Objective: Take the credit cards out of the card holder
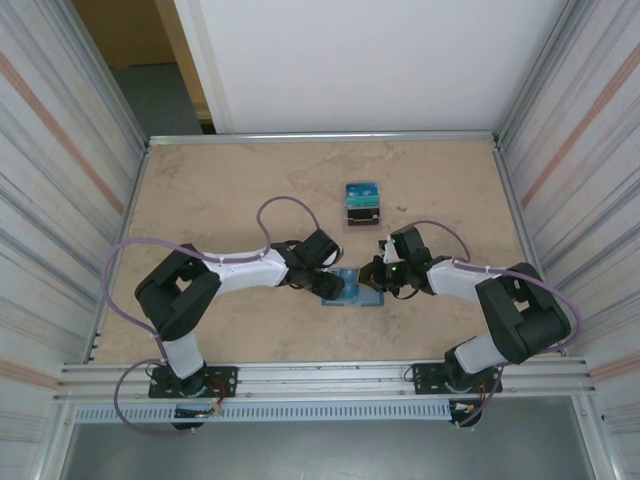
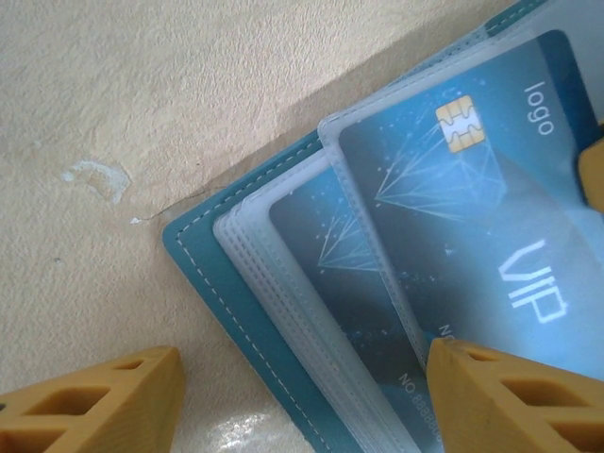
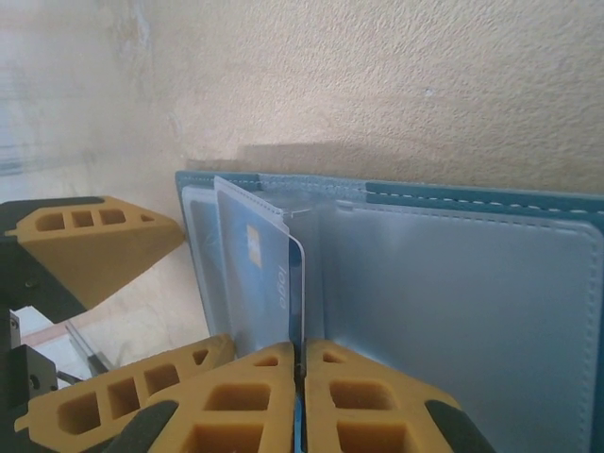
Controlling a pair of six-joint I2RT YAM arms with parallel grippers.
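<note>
A: Where is the card holder [image 1: 362,295]?

B: Lying open on the desk [image 1: 220,190], just below the middle of the overhead frame, between the two arms; its teal stitched edge shows beneath a fan of clear sleeves [image 2: 247,245].

A: And the cards?

B: Both are in the sleeves; the VIP card [image 2: 491,208], with a gold chip and the word "logo", fills the upper right of the left wrist view; a second card [image 2: 330,255] lies under it, toward the middle of that frame.

A: What is the right claw [image 3: 300,396] doing?

B: Its fingers are pressed together at the bottom centre of its own view, pinching the edge of the VIP card, which stands tilted up from the holder; I cannot tell whether the sleeve is caught too.

A: The left claw [image 2: 302,401]?

B: Spread wide and holding nothing; one fingertip is over bare desk at the lower left, the other over the sleeves at the lower right; whether it touches them I cannot tell.

A: Anything else?

B: A small dark-based stand [image 1: 362,203] with a blue top, above the holder and apart from it.
</note>
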